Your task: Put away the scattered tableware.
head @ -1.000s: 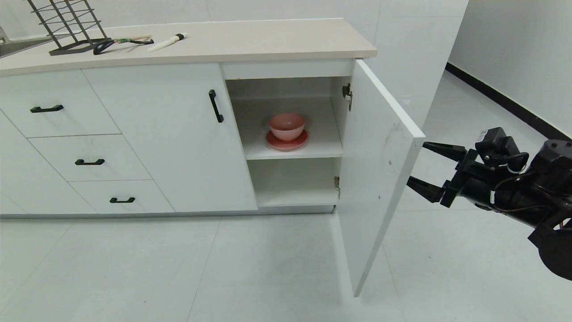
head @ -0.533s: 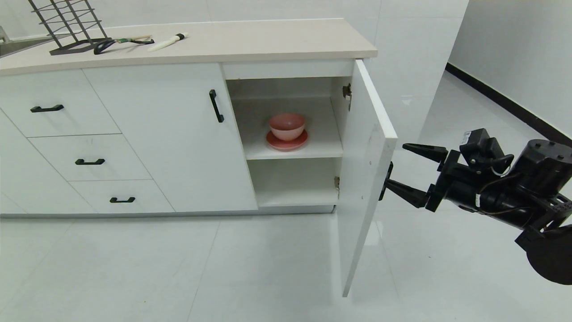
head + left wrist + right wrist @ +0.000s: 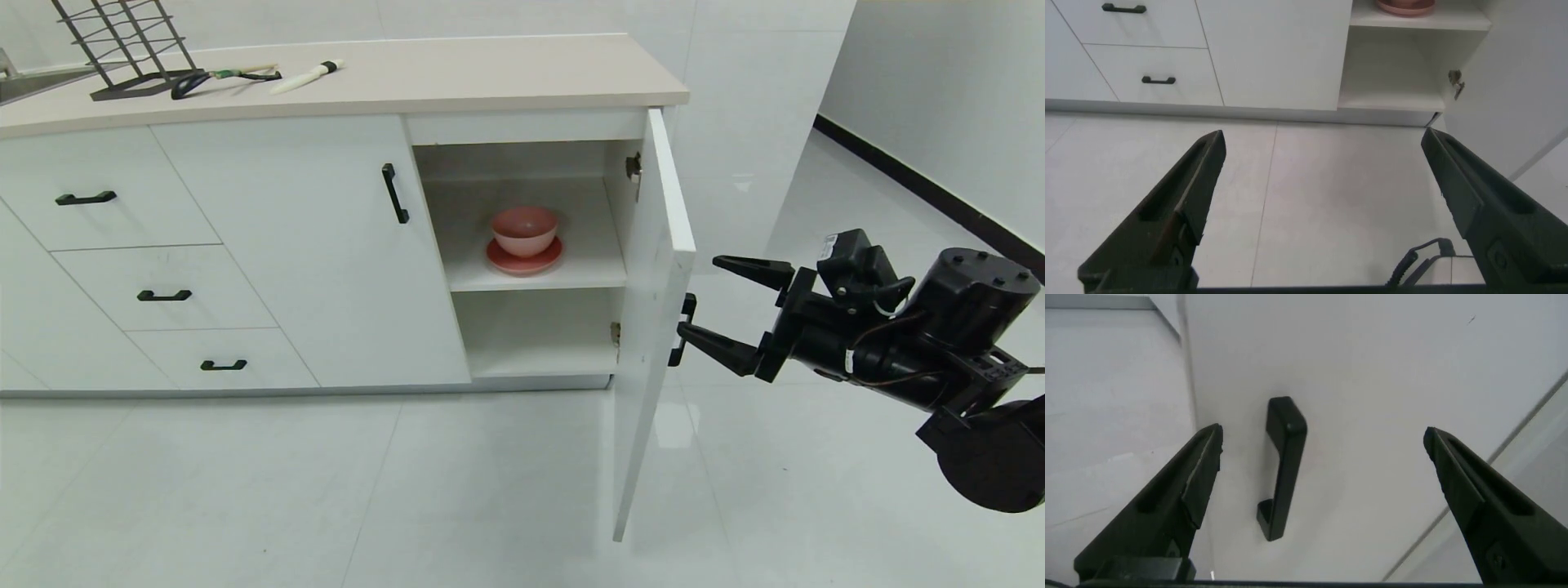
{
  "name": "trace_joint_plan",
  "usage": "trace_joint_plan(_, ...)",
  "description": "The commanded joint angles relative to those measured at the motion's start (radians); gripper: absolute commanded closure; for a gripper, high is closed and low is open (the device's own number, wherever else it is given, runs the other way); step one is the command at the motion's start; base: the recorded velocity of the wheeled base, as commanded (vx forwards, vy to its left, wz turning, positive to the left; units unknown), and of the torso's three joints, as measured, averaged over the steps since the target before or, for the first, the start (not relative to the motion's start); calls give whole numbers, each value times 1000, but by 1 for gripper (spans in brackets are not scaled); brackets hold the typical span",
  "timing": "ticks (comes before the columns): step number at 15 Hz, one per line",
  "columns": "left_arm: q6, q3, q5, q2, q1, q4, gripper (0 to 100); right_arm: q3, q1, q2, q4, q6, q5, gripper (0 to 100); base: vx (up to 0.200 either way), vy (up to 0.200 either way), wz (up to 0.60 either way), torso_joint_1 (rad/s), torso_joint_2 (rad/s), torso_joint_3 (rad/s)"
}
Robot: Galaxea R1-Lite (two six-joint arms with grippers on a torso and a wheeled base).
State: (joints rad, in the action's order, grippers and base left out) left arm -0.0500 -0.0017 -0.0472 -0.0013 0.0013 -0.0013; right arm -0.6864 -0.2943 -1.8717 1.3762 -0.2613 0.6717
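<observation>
A pink bowl [image 3: 524,230] sits on a pink plate [image 3: 524,257] on the upper shelf of the open cabinet compartment; the plate's edge [image 3: 1404,6] also appears in the left wrist view. The white cabinet door [image 3: 653,310] stands roughly edge-on to me, about half open. My right gripper [image 3: 700,296] is open at the door's outer face, its lower fingertip at the black door handle [image 3: 676,353]. In the right wrist view that handle [image 3: 1282,469] lies between the spread fingers of the right gripper [image 3: 1323,433]. My left gripper [image 3: 1323,139] hangs open over the floor, holding nothing.
On the counter stand a black wire rack [image 3: 131,49], scissors [image 3: 196,80] and a white-handled tool [image 3: 306,77]. Drawers [image 3: 163,269] and a shut door [image 3: 318,253] fill the cabinet's left side. Open tiled floor [image 3: 408,490] lies in front; a wall with black baseboard [image 3: 922,184] runs at right.
The cabinet door has swung toward the cabinet, from wide open to about half open. My right gripper has moved left along with it, staying open at the outer face.
</observation>
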Motion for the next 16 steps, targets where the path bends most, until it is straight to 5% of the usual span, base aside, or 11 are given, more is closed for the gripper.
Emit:
trace_joint_plan(1,-1,0,0,1,0,0,0,-22,-16,-23,0,0,0,0,0,0,0,0,0,0)
trace_joint_plan(16,-2,0,0,1,0,0,0,-174,-114,-124,1,7,-1,0,0,0,0,0,0,0)
